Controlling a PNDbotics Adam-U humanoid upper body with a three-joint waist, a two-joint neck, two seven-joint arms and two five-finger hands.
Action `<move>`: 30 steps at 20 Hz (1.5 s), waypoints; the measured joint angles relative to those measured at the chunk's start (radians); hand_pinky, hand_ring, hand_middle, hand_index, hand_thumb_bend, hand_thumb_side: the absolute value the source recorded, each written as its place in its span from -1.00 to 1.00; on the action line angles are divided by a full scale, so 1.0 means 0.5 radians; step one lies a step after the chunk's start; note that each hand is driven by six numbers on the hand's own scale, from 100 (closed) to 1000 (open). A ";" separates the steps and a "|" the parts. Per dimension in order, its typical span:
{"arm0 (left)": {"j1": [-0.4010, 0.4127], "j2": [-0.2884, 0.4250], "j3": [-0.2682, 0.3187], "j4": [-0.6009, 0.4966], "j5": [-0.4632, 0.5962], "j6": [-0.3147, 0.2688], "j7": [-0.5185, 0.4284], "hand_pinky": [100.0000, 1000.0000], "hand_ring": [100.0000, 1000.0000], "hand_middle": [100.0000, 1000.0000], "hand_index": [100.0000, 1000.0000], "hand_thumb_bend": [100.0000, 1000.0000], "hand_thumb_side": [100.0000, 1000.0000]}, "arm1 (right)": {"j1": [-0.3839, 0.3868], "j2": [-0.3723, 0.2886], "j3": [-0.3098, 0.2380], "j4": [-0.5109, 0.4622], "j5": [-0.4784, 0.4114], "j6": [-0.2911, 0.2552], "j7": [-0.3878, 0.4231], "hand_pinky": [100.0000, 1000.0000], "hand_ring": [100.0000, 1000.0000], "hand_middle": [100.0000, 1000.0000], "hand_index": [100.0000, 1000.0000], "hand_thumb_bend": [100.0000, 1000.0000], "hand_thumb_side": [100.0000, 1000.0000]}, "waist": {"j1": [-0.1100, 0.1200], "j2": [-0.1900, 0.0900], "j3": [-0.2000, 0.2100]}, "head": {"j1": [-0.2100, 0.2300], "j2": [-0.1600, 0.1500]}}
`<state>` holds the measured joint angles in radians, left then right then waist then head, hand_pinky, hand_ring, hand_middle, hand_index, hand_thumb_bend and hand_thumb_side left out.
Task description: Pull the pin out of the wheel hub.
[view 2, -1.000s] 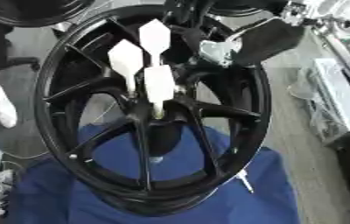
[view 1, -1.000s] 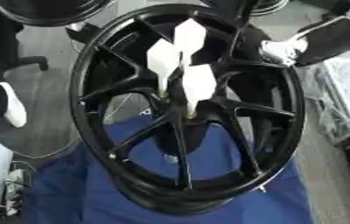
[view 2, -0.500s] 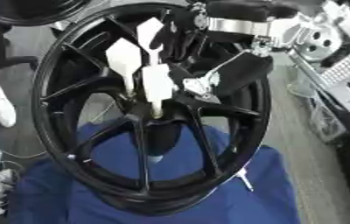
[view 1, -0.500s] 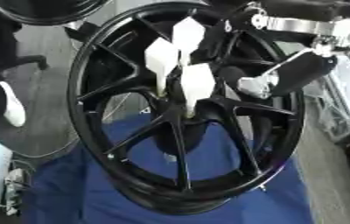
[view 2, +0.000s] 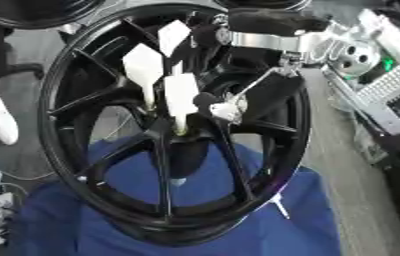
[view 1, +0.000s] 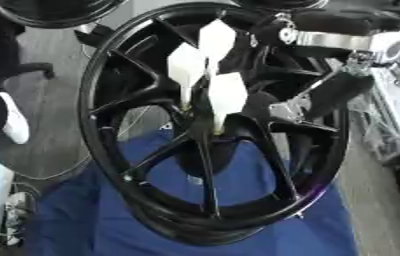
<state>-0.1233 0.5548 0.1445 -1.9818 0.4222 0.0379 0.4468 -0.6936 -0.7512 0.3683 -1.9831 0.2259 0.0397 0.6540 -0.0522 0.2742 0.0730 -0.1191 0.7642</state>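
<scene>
Blue cloth (view 1: pixel 81 220) | wheel hub (view 1: pixel 205 134) pins (view 1: pixel 227 95) | right hand (view 2: pixel 238 102) fingers beside them, grasp unclear

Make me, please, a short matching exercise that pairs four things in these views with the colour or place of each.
Things:
1. wheel
2. pins
3. cloth
4. right hand

Descriptions:
a. blue, lying under the lower rim
b. black, with spokes, lying face up
c. white, with flat heads, stuck in the hub
d. reaching in from the upper right, just beside the nearest white head

Pairs: 1-b, 2-c, 3-a, 4-d
</scene>
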 measured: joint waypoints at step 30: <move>-0.017 0.000 0.000 0.000 0.000 0.007 -0.007 0.39 0.80 0.53 0.45 0.36 -0.23 | 0.016 0.069 0.030 0.000 0.162 0.020 -0.036 0.61 0.42 0.39 0.72 -0.96 -0.57 | -0.014 0.052 0.036 | 0.005 -0.005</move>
<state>-0.1316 0.5547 0.1445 -1.9818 0.4222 0.0414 0.4431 -0.6856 -0.7166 0.3833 -1.9831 0.3070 0.0496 0.6362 -0.0593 0.3000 0.0909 -0.1168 0.7618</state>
